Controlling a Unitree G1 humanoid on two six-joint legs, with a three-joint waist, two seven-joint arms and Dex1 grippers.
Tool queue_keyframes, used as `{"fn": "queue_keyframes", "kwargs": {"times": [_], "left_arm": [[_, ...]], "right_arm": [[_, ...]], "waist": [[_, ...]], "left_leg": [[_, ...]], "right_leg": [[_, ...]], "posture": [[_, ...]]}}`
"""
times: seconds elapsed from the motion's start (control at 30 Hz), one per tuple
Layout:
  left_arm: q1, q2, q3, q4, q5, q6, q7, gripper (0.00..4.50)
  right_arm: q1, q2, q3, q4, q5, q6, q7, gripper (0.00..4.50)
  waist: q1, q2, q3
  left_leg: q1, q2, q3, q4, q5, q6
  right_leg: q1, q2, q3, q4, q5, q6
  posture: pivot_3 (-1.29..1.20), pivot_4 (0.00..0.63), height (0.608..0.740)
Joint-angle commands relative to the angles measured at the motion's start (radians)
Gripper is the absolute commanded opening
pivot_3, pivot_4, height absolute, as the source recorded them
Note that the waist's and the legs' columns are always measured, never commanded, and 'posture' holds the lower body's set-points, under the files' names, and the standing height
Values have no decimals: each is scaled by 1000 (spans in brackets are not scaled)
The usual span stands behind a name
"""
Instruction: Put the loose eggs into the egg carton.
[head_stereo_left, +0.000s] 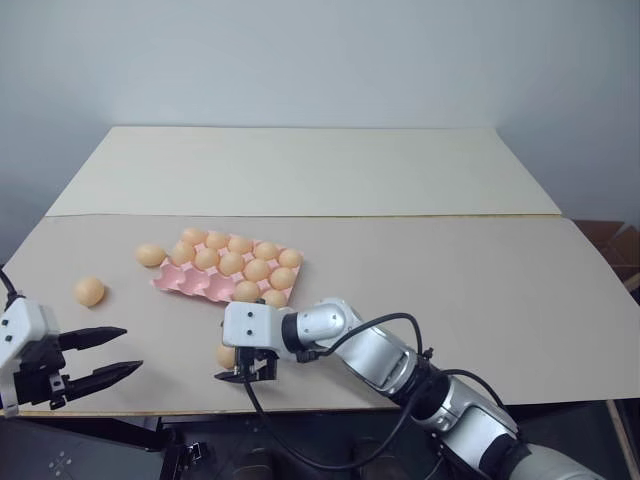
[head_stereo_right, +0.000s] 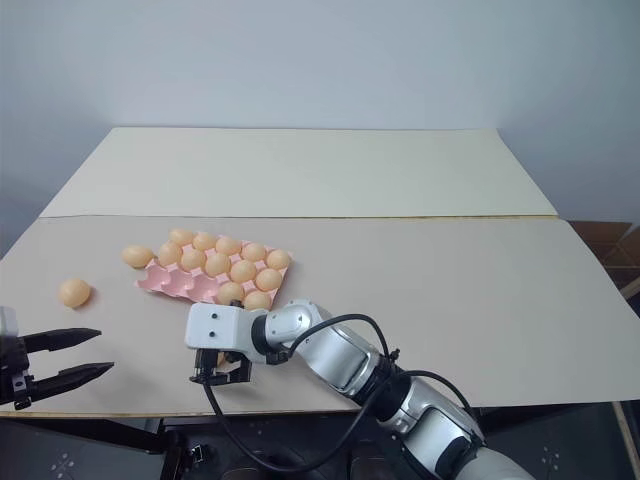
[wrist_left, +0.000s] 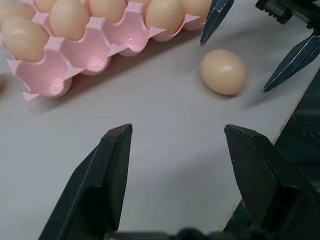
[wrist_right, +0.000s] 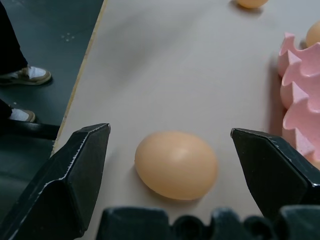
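**Right gripper straddling a loose egg at the near table edge**

Right gripper is hanging with its jaws spread wide on either side of an egg, not yet touching it. That egg is lying on its side on the table, just off the carton and close to the near edge. Two more loose eggs are waiting — one beside the carton's left end, one further left. Left gripper is hovering open and empty over the near left corner.

Handling, as judged:
- The egg is looking light, rigid, smooth and rounded, so it is likely to slip or roll under an off-centre squeeze.
- If real, the shell is fragile — closing force should be gentle.
- Best hold: pads meeting the widest part, across the short axis.

Empty cups are showing along the carton's near row.
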Motion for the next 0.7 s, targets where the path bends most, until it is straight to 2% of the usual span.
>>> {"fn": "queue_keyframes", "kwargs": {"times": [0.03,0.4,0.5,0.63,0.7], "left_arm": [[7,-3,34,-25,-7,-4,7,3218],[0,1,19,-20,-4,-4,17,3218],[-3,4,13,-20,-2,-3,20,3218],[-6,6,3,-18,0,-2,23,3218],[-9,6,1,-17,-1,-2,24,3218]], "right_arm": [[-8,29,-4,16,-34,-51,-16,4480],[0,62,-2,66,-94,-70,-21,4480],[11,58,-4,52,-97,-65,-9,3900],[26,42,10,42,-123,-79,-8,2519],[36,44,9,36,-124,-75,-4,2217]], "waist": [[0,0,0],[0,0,0],[0,0,0],[0,-1,0],[0,-1,0]], "left_leg": [[0,0,0,0,0,0],[0,0,0,0,0,0],[0,0,0,0,0,0],[0,0,0,0,0,0],[0,0,0,0,0,0]], "right_leg": [[0,0,0,0,0,0],[0,0,0,0,0,0],[0,0,0,0,0,0],[0,0,0,0,0,0],[0,0,0,0,0,0]], "posture": [[0,150,740],[0,150,740],[0,150,740],[0,150,740],[0,150,740]]}}
